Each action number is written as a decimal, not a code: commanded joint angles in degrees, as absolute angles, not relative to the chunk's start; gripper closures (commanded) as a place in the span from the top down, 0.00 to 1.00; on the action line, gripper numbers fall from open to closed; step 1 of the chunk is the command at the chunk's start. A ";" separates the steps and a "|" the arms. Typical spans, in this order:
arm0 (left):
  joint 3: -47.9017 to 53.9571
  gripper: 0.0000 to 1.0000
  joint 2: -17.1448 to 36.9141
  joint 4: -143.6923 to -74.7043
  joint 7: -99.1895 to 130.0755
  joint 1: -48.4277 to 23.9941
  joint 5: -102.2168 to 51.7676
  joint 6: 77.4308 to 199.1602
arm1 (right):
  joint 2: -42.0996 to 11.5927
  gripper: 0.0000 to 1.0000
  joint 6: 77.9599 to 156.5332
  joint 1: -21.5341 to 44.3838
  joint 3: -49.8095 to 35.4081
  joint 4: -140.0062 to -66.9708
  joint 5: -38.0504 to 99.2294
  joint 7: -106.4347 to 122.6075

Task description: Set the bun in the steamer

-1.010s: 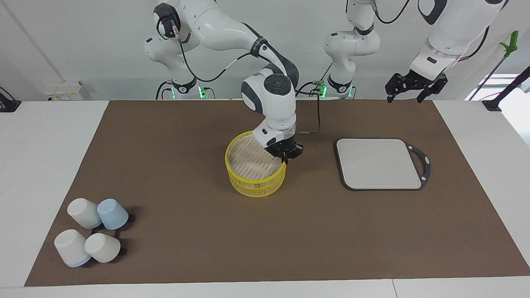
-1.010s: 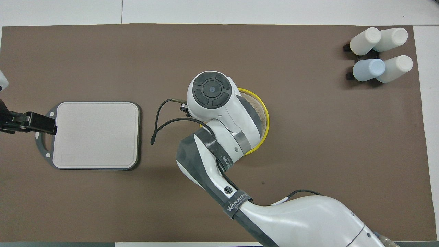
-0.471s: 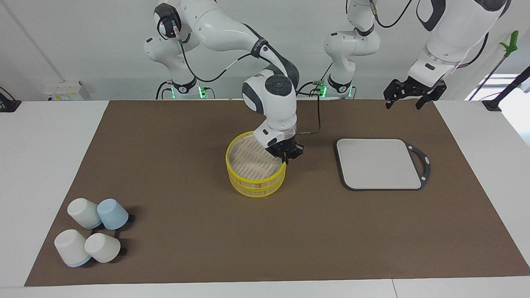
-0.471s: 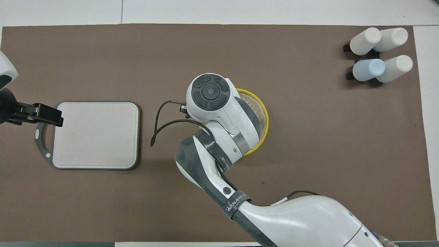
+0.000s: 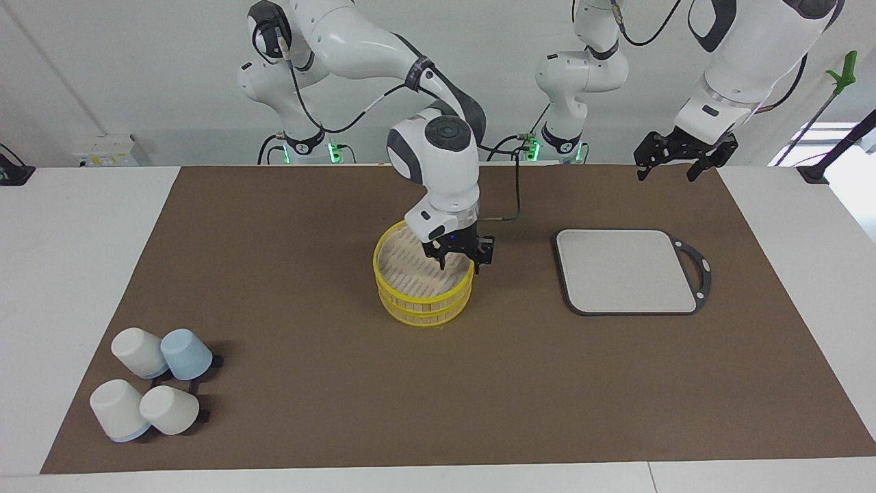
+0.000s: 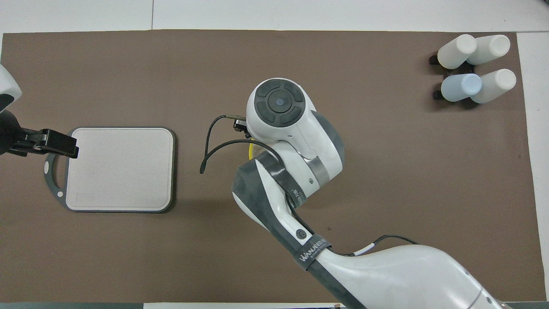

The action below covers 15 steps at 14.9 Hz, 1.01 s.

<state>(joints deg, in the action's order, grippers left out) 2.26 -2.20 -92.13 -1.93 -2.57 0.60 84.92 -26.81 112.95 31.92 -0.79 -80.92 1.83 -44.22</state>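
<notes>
The steamer (image 5: 415,309), a round two-tier basket with yellow rims and a pale slatted base, stands mid-table. In the overhead view only a sliver of its rim (image 6: 250,149) shows under the right arm. My right gripper (image 5: 458,263) hangs just over the steamer's inside, by the rim toward the left arm's end, with its fingers apart and nothing seen between them. The bun shows in neither view. My left gripper (image 5: 677,161) is open and empty, raised over the board's handle end, and waits; it also shows in the overhead view (image 6: 64,146).
A grey rectangular board (image 5: 626,270) with a dark handle lies beside the steamer toward the left arm's end; it also shows in the overhead view (image 6: 120,169). Several white and blue cups (image 5: 150,390) lie on a rack at the right arm's end, farther from the robots.
My right gripper has risen slightly and its fingers have spread. My left gripper has barely moved.
</notes>
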 commanded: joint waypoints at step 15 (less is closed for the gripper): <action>1.93 1.00 -3.60 -93.08 -2.29 -2.37 -0.09 85.69 | 0.45 1.00 97.65 -3.33 -1.67 -100.39 1.49 4.13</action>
